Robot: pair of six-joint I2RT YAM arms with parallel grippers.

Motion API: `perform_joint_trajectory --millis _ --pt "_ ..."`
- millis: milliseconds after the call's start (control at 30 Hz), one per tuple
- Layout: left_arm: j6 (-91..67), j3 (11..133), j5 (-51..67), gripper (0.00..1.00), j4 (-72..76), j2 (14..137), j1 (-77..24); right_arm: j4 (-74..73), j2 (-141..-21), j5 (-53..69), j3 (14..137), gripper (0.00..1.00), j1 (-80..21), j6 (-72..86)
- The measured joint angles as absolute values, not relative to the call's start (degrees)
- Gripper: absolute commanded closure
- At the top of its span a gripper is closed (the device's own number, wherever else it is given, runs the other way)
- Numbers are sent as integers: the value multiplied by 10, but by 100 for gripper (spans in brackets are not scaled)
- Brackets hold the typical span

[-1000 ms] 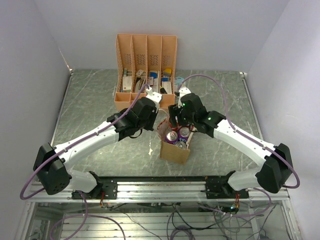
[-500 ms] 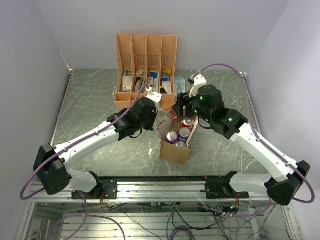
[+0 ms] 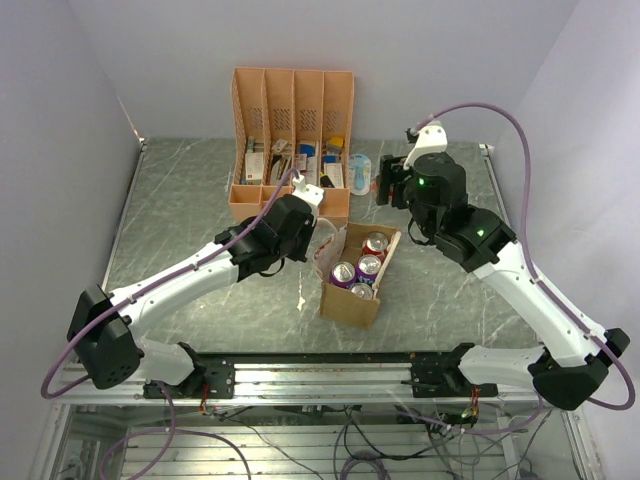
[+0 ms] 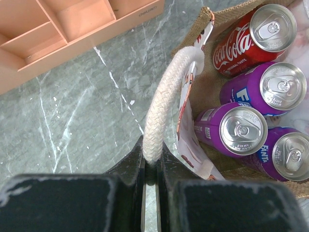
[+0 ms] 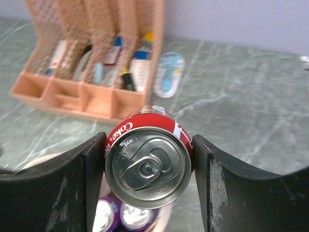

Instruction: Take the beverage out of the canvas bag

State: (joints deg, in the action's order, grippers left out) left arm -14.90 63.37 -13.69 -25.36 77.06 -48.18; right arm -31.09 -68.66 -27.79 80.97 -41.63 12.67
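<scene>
The tan canvas bag (image 3: 349, 303) stands open at the table's near middle. It holds a red cola can (image 3: 376, 243) and three purple Fanta cans (image 3: 344, 272); they also show in the left wrist view (image 4: 243, 129). My left gripper (image 3: 318, 222) is shut on the bag's whitish rope handle (image 4: 166, 96), just left of the bag. My right gripper (image 3: 387, 186) is raised behind and to the right of the bag, shut on a red Coke can (image 5: 148, 162) held between both fingers (image 5: 91, 181), top toward the camera.
A salmon-pink slotted organizer (image 3: 292, 105) with small items stands at the back, also in the right wrist view (image 5: 91, 99). A blue-and-white packet (image 3: 360, 170) lies to its right. Grey walls close the sides and back.
My right gripper has risen out of the bag with the red Coke can and moved back and to the right. The left gripper has kept still on the handle.
</scene>
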Motion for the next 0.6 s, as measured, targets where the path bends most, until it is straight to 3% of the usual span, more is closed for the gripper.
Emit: perform_joint_trajectory --millis 267,600 --pt "-148 634 -139 93 -256 771 -482 -289 -702 -379 790 100 -326 102" --pt "-147 634 -140 93 -256 776 -482 -278 -806 -232 712 100 -113 143"
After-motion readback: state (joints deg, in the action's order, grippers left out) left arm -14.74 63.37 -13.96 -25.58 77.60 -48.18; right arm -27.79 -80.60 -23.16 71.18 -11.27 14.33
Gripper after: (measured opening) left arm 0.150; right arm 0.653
